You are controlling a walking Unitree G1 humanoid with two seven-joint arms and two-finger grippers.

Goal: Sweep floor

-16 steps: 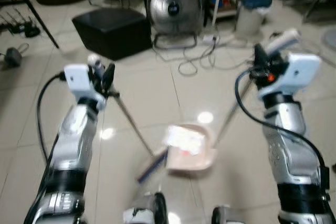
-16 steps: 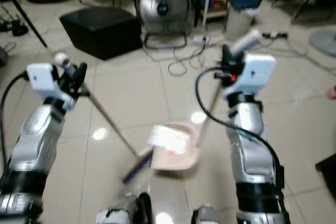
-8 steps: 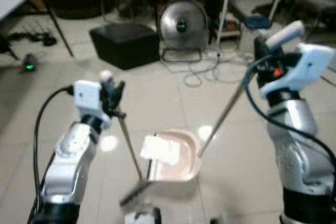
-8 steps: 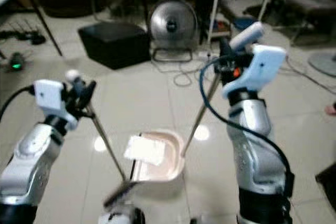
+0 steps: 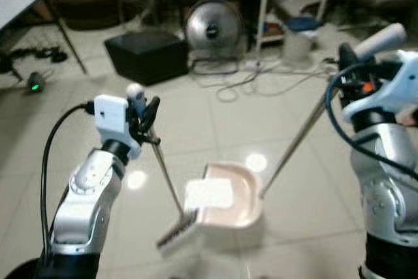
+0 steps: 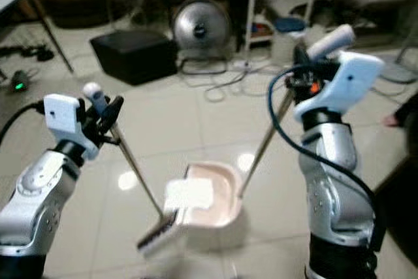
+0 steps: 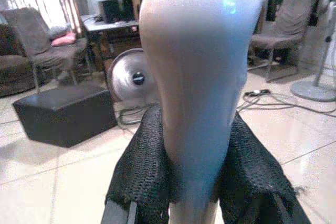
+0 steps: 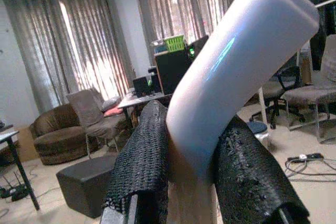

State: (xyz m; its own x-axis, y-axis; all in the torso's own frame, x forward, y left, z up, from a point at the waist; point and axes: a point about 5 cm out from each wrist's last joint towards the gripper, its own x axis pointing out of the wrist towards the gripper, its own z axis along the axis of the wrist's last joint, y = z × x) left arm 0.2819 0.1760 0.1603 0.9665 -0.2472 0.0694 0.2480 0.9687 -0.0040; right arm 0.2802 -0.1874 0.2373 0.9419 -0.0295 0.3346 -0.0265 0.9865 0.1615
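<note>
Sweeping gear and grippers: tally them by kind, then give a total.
Brooms: 1, the broom, its handle in the left gripper.
Dustpans: 1, the dustpan, holding a white sheet, its long handle in the right gripper.
Grippers: 2.
Total: 4.

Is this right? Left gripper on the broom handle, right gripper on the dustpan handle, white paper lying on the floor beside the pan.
Not quite. The white paper lies inside the dustpan, not on the floor beside it; both eye views show this. The rest holds: the left gripper is shut on the broom handle, and the right gripper on the dustpan handle.
</note>
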